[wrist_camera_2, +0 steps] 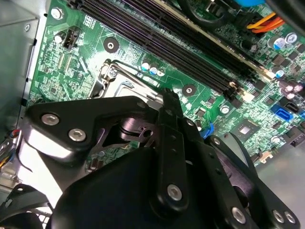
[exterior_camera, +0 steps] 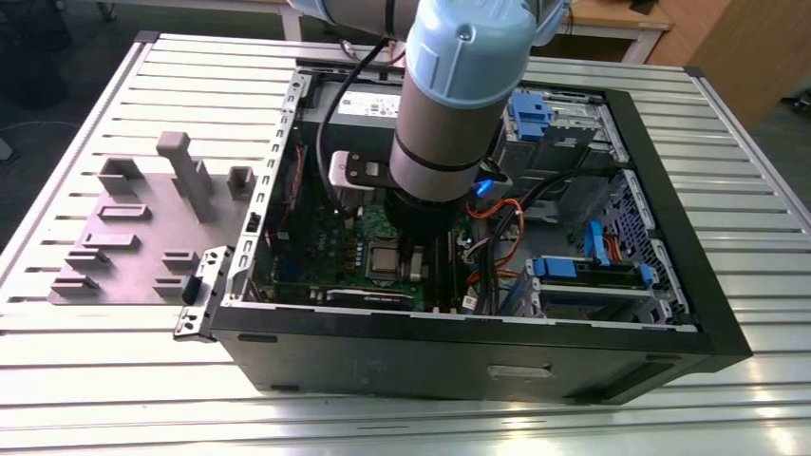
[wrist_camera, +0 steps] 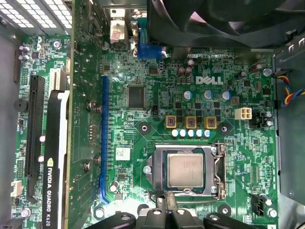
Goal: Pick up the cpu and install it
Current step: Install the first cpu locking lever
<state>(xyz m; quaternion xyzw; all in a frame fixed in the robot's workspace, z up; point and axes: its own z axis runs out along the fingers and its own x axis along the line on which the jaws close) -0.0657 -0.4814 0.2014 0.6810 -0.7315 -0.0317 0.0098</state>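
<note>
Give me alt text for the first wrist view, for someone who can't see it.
A silver-grey cpu sits in the metal socket frame of a green motherboard, seen from straight above. The gripper's dark linkage hangs at the socket's edge, and a blue expansion slot runs alongside.

- Robotics lab or workshop: slatted aluminium worktable [exterior_camera: 114,104].
- Opened desktop computer case [exterior_camera: 507,366] lying on it.
- Grey fixture plate [exterior_camera: 127,252] beside the case.
- Wooden furniture [exterior_camera: 735,47] behind.

White logo on mobo [wrist_camera: 157,138], white lettering on GPU card [wrist_camera: 57,143].
</note>
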